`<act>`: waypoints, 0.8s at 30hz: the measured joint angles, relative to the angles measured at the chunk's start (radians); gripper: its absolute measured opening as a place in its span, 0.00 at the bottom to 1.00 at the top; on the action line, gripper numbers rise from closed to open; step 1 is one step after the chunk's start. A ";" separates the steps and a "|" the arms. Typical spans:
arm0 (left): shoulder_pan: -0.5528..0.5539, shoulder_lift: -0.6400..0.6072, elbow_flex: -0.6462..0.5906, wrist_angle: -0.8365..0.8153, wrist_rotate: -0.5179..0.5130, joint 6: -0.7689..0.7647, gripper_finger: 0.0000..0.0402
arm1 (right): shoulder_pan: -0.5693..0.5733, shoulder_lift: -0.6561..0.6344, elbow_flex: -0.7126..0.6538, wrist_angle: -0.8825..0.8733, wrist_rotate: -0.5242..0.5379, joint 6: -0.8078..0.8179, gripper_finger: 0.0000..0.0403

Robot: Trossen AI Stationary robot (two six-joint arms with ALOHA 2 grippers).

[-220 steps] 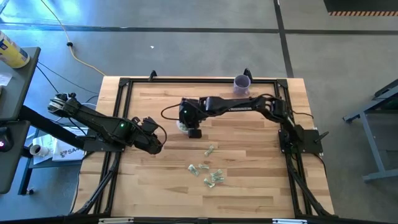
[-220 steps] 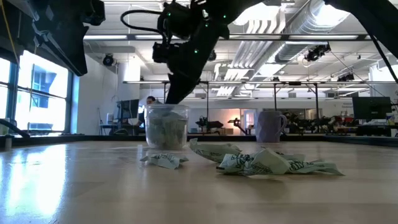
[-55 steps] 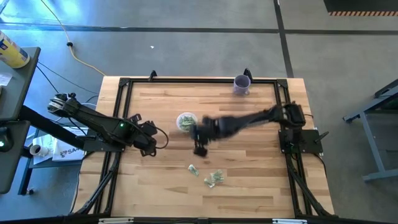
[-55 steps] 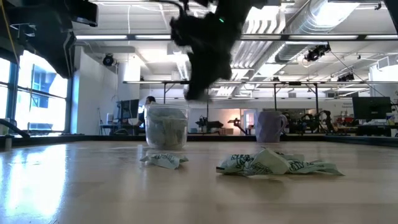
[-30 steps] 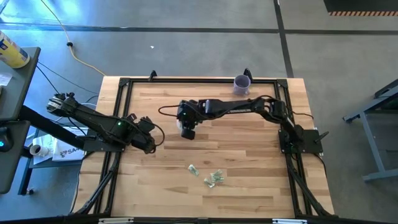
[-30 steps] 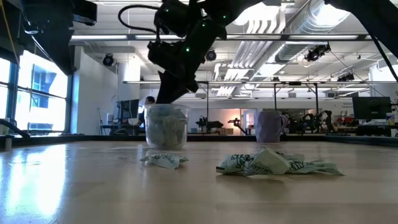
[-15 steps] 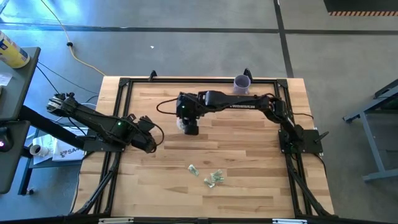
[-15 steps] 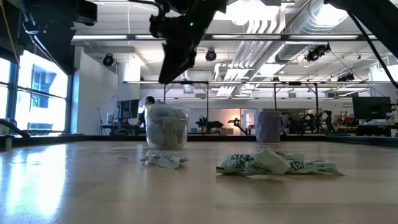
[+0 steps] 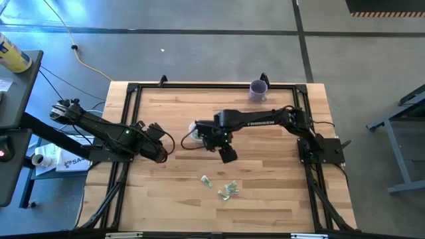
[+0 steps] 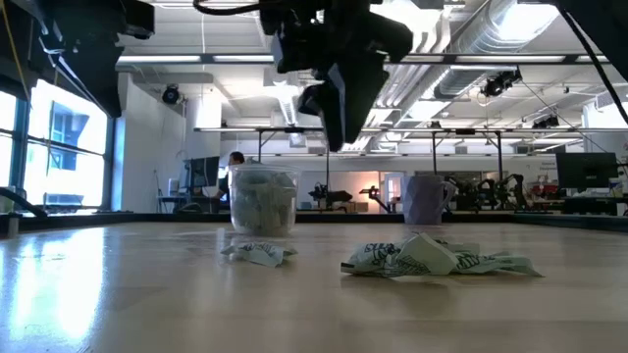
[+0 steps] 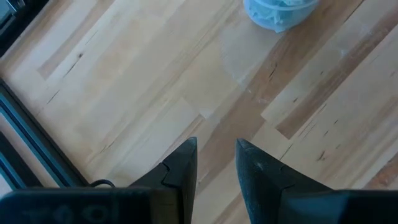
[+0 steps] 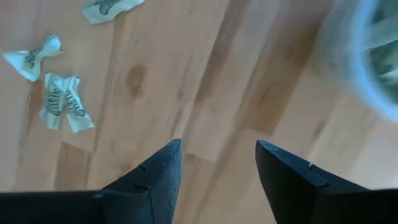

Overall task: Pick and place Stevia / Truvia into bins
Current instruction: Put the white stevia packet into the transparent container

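Seemingly empty, the parted right claw (image 9: 228, 155) hangs between cup (image 9: 196, 132) and loose packets (image 9: 228, 190).

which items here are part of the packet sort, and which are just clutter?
Part of the job:
- Stevia packets, loose on the table
- translucent cup, already holding packets
- right gripper, open and empty, between cup and packets

Just lying about:
- purple mug, at the table's far edge

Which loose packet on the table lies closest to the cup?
The lone packet lies nearest the cup; it sits apart, on the left arm's side of the clustered packets. The right gripper hangs open between cup and packets.
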 joint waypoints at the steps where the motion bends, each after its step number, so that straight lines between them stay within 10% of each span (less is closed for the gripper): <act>1: 0.000 0.000 0.000 0.000 0.000 0.000 0.36 | 0.005 -0.013 -0.031 0.013 -0.007 0.017 0.48; 15: 0.000 0.000 0.000 -0.001 -0.018 0.148 0.36 | 0.184 -0.156 -0.448 0.552 -0.120 0.354 0.45; 24: 0.000 0.000 0.000 0.002 -0.046 0.272 0.36 | 0.284 -0.143 -0.584 0.996 0.164 0.428 0.49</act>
